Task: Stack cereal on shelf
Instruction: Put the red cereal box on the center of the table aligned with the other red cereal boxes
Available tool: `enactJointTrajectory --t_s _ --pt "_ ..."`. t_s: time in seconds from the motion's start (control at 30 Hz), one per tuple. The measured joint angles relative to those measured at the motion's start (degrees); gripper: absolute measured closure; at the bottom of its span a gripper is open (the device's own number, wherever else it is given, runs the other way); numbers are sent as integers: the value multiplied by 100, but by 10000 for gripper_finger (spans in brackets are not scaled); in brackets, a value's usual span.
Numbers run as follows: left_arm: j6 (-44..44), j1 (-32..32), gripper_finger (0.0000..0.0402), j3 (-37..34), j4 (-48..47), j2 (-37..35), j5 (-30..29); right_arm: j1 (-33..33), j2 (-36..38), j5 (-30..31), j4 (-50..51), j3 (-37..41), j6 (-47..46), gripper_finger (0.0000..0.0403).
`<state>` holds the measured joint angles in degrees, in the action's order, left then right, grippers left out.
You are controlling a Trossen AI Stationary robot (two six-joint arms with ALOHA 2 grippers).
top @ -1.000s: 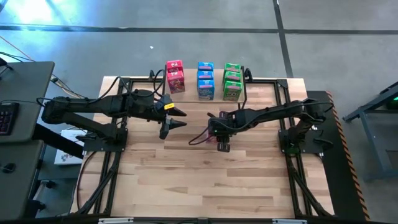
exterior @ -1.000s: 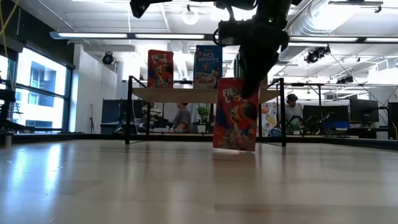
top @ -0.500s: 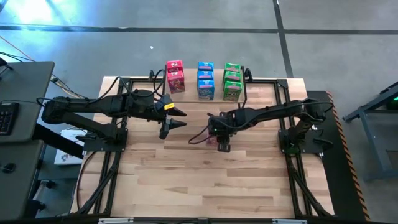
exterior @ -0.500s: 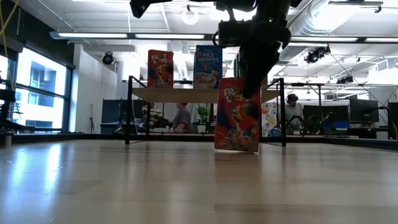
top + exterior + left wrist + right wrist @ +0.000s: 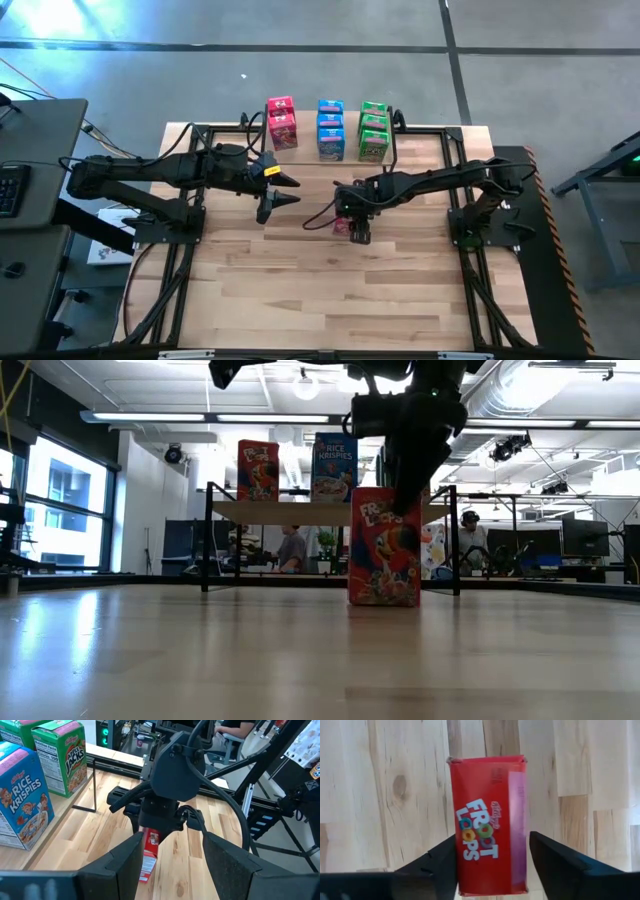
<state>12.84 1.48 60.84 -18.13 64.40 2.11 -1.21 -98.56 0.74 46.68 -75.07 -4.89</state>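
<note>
While left jaws [image 5: 290,192] hover parted, right jaws [image 5: 358,228] straddle, slightly parted, the upright red box [image 5: 384,546].

I have the right arm reaching in from the right edge of the table toward its middle, wrist bent so the right gripper [image 5: 358,230] points straight down at the tabletop. Its fingers [image 5: 560,865] stand apart, one on each side of the upright red box [image 5: 384,547], with a gap showing on the one side at least. The left arm stretches in from the left edge, roughly level, and the left gripper [image 5: 288,191] hangs above the table left of centre, jaws partly spread and holding nothing, pointing toward the right arm.
</note>
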Motion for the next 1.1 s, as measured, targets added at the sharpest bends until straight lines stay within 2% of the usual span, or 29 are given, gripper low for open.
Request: enactJointTrajectory --t_s 0.13,0.33,0.6,0.77,0.93,1.1 --pt "0 0 206 0 0 0 0 0 55 -40 34 0 -7 159" --pt "0 0 206 -2 0 0 0 0 509 111 151 -205 -75 153" --pt "0 0 206 -4 0 -2 0 -2 1857 1105 -26 -61 -110 153" --pt "1 0 206 -4 1 -1 0 -44 3209 1520 -1240 918 -66 153" --pt "0 0 206 -4 0 0 2 -44 4680 1522 -2682 2368 -1 153" --pt "0 0 206 -4 0 -1 0 -44 6044 1430 -3414 3590 -7 153"
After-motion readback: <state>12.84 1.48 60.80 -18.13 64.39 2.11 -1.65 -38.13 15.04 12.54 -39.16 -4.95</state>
